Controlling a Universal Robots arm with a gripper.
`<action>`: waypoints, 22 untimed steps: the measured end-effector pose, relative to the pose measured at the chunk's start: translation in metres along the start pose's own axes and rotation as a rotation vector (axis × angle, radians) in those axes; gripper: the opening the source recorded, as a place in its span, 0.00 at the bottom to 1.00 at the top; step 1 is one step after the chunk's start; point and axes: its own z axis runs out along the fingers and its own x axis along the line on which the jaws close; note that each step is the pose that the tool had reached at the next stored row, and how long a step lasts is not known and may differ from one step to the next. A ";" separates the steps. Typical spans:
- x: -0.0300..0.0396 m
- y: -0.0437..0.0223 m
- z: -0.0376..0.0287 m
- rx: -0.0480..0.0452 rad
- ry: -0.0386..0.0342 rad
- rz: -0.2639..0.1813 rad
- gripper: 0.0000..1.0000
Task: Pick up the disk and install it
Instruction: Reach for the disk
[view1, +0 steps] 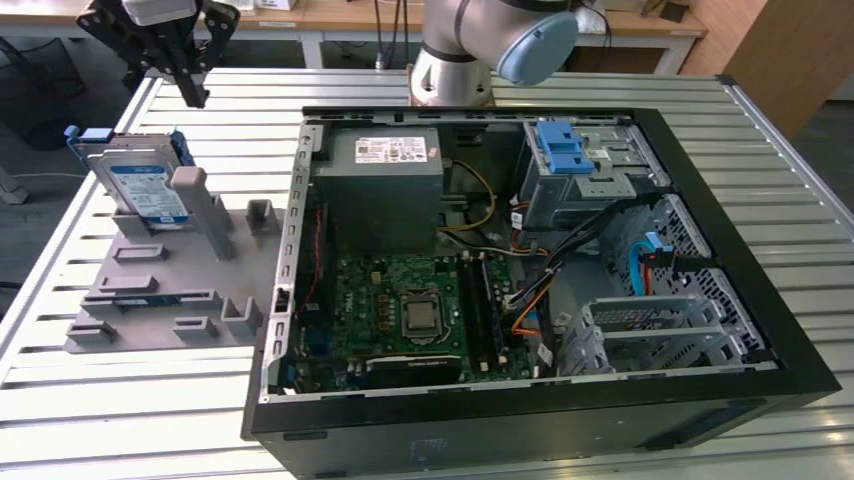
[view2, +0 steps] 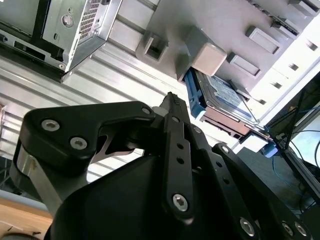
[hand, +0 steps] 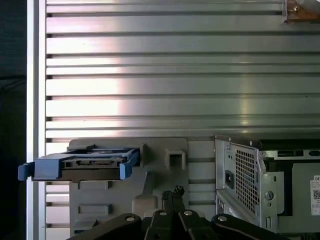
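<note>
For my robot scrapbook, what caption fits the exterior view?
The arm's gripper hovers near the disk, propped in a grey holder beside an open computer case.

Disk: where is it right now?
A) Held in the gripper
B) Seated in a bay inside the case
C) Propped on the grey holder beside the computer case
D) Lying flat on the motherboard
C: the disk stands propped on the grey holder at the exterior view's left, outside the computer case, and the gripper is apart from it, holding nothing.

My arm (view1: 447, 62) is silver-grey tubing with a pale blue joint cap (view1: 537, 45), and my gripper (view2: 172, 100) is matte black linked bars studded with silver screws.
</note>
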 end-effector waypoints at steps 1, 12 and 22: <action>0.0020 0.0004 0.0003 0.0000 0.0000 0.000 0.11; 0.0149 0.0025 0.0033 0.0000 0.0011 -0.001 0.11; 0.0222 0.0025 0.0038 0.0001 0.0011 -0.001 0.11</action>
